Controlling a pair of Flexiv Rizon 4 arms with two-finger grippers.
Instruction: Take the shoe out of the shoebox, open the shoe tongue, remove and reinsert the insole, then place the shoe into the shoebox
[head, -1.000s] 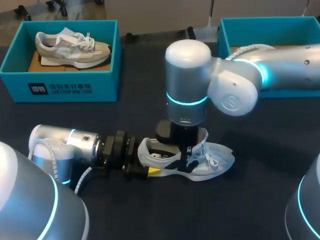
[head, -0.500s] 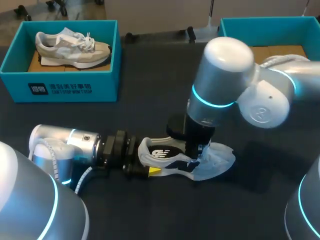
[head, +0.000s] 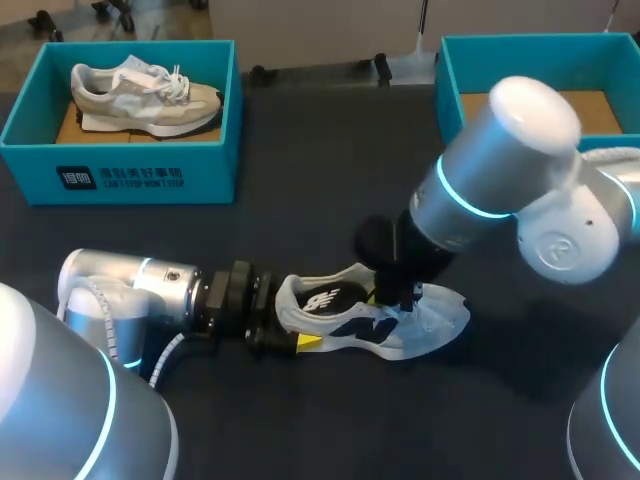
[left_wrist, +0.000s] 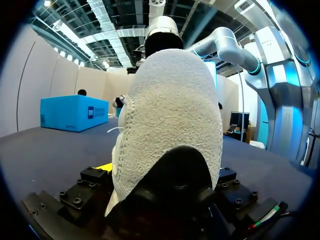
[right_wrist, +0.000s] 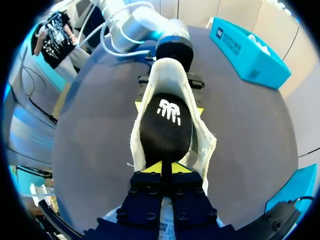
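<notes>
On the table (head: 300, 200), our left gripper (head: 290, 335) sits at the heel of the shoe (head: 440, 315). The insole (head: 328, 298) lies inside the shoe, its front end between our right gripper's (head: 385, 300) fingers. Behind-left of the shoe stands a shoebox (head: 120, 175) holding a second shoe (head: 140, 95), and behind-right another shoebox (head: 450, 75).

The head view looks down from high behind the robot over the whole counter (head: 300, 160), with the left arm (head: 130, 290) entering at its left and the right arm (head: 500, 170) at its right. The left wrist view sits low near the counter, close against the heel of the shoe (left_wrist: 167, 110), and faces along it toward the right arm. The right wrist view looks steeply down from close above the insole (right_wrist: 166, 125), facing the left arm. All three share the shoe.
</notes>
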